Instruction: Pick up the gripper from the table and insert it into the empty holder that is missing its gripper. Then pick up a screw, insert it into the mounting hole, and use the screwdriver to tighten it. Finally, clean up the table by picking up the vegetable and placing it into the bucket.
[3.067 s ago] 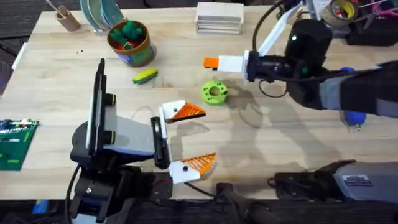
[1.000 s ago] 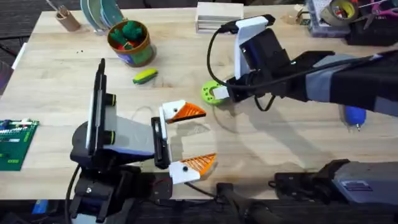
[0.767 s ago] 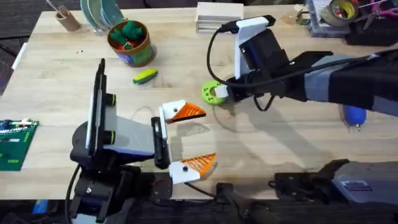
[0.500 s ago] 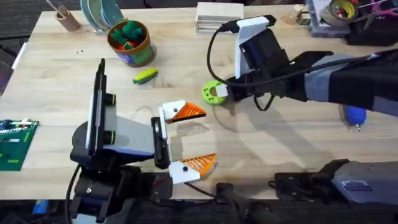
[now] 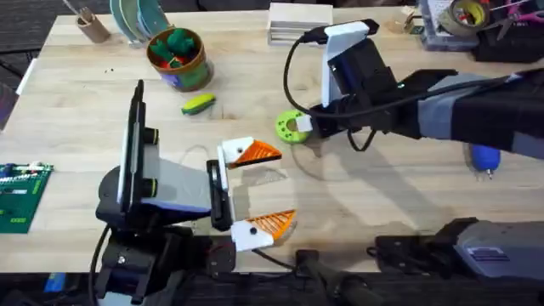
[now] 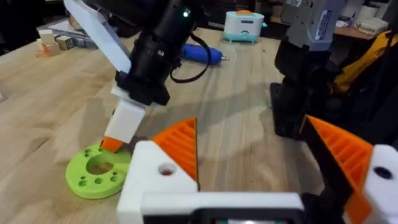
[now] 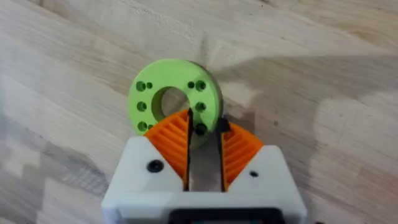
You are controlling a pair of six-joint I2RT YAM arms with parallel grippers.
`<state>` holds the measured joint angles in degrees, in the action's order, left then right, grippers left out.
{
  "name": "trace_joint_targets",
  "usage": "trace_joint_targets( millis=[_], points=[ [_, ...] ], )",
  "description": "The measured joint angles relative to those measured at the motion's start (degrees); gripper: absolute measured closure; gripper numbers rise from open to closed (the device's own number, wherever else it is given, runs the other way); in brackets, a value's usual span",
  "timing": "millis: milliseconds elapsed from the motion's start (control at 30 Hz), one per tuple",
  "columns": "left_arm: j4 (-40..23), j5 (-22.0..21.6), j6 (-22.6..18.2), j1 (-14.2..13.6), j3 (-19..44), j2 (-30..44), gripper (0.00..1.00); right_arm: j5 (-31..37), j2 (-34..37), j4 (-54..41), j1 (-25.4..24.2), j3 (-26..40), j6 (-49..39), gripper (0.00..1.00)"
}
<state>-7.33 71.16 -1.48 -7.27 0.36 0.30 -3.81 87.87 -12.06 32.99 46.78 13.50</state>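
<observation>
My right gripper (image 5: 299, 127) points down onto the green disc (image 5: 289, 128). In the right wrist view its orange pads (image 7: 171, 140) stand close together over the disc's rim (image 7: 149, 90), with a small dark spot between them. My left gripper (image 5: 252, 189) is open near the table's front. An orange ribbed gripper (image 5: 257, 153) sits in its white holder (image 5: 231, 151), whose mounting hole (image 6: 165, 169) shows open. The yellow-green vegetable (image 5: 198, 104) lies in front of the bucket (image 5: 180, 76). The blue screwdriver (image 5: 484, 159) lies at the right, past my right arm.
Green and red toys fill the bucket. A brown cup (image 5: 92, 25) stands at the back left, and a white box (image 5: 299, 24) at the back centre. A green circuit board (image 5: 21, 195) lies at the left edge. Tape and clutter (image 5: 466, 13) sit at the back right.
The right arm swung from the back right down onto the green disc, then stayed there with only a slight shift. The left arm has not moved.
</observation>
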Motion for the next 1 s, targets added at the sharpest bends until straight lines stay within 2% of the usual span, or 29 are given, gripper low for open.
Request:
trace_joint_targets(
  millis=[633, 833, 1000],
  points=[
    [0.0, 0.0, -0.01, 0.0, 0.0, 0.0, 0.009, 0.43, -0.07, -0.21, 0.0, 0.15, 0.0, 0.95],
    [0.0, 0.0, 0.0, 0.0, 0.0, 0.0, 0.008, 0.6, -0.08, -0.88, 0.0, 0.39, 0.0, 0.969],
    [0.0, 0.0, 0.0, 0.0, 0.0, 0.0, 0.008, 2.63, -0.08, -6.78, 0.0, 2.8, -0.13, 0.985]
  ],
)
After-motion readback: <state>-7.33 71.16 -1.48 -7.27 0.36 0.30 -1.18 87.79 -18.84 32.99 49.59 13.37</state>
